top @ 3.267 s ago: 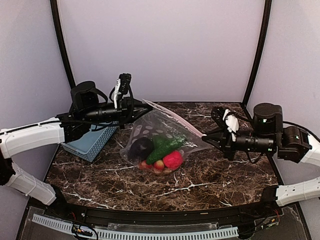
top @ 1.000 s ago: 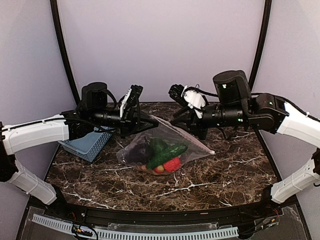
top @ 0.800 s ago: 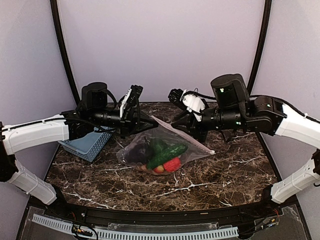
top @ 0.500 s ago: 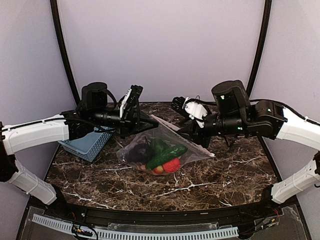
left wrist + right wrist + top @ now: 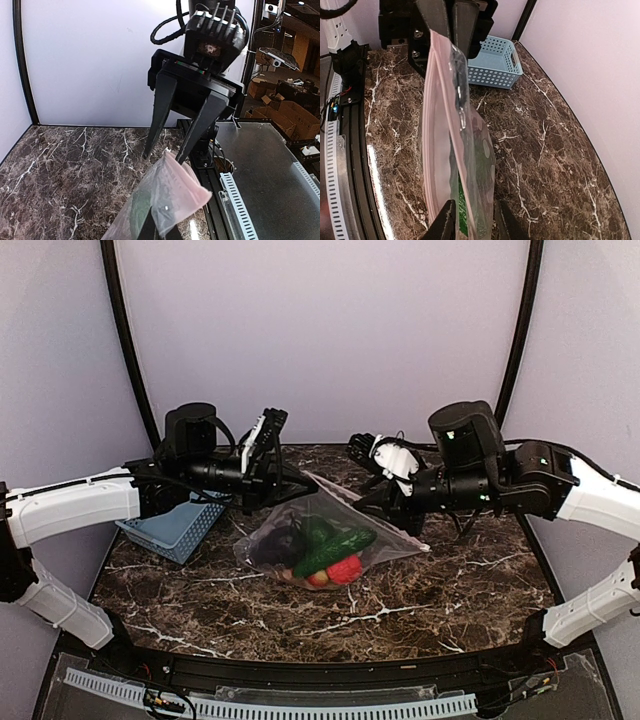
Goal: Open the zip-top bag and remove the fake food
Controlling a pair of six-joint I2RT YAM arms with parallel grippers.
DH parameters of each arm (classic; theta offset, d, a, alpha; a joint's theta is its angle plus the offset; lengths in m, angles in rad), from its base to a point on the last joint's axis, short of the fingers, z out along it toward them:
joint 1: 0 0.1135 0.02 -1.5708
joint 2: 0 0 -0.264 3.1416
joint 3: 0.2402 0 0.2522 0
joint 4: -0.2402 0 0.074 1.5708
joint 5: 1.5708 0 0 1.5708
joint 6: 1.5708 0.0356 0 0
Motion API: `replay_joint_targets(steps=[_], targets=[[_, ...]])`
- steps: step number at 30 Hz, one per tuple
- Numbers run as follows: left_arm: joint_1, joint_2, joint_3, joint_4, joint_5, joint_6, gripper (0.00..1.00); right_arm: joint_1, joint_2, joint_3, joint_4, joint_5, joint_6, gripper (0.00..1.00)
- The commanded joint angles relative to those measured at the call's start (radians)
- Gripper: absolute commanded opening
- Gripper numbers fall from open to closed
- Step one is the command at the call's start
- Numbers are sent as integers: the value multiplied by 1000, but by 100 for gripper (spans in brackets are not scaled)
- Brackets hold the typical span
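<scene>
Two grippers flanked the zip-top bag [image 5: 335,520] on the marble table [image 5: 450,580]. The left gripper [image 5: 288,483] was clamped on its raised corner, and the fake food [image 5: 325,552] sagged inside.

In the left wrist view, the right gripper [image 5: 164,157] straddled the pink zip strip [image 5: 177,190], partly open.

In the right wrist view, its fingers [image 5: 444,222] stood either side of the bag, unclenched, with a blue basket [image 5: 490,67] beyond.

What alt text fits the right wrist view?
The zip-top bag is held edge-on mid-frame, its pink zip strip pinched at the far end by the left gripper. The right gripper is open, a finger on either side of the bag. A blue lattice basket stands behind on the marble table.
</scene>
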Motion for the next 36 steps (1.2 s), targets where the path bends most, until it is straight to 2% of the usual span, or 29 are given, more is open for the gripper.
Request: replay_joint_targets(steps=[1, 6, 10, 11, 13, 14, 16, 18, 24, 28, 34, 36], targets=[[8, -18, 27, 30, 30, -14, 1, 7, 10, -14, 3, 25, 0, 22], [12, -20, 13, 59, 43, -27, 1, -4, 14, -15, -4, 36, 5, 8], [14, -16, 8, 72, 48, -33, 1, -25, 3, -28, -1, 12, 17, 6], [15, -13, 8, 76, 50, -35, 1, -31, -2, -32, 1, 1, 21, 7], [15, -11, 9, 83, 54, -38, 1, -41, -9, -39, 4, -20, 28, 19], [15, -10, 10, 86, 54, -41, 1, -47, -13, -42, 7, -27, 31, 21], [16, -7, 11, 89, 54, -43, 1, -55, -19, -43, 10, -46, 29, 7], [16, -5, 8, 98, 52, -45, 1, -59, -19, -38, 13, -51, 32, 0], [15, 22, 5, 128, -26, -49, 1, -74, -38, -3, 8, -60, 73, 0], [18, 99, 35, 186, -90, -72, 1, -126, -91, 7, -24, 6, 113, 0], [30, 324, 233, 230, -206, -214, 9, -237, -183, 42, -96, 48, 189, 0], [43, 414, 305, 302, -200, -303, 21, -256, -194, 68, -132, 70, 204, 0]])
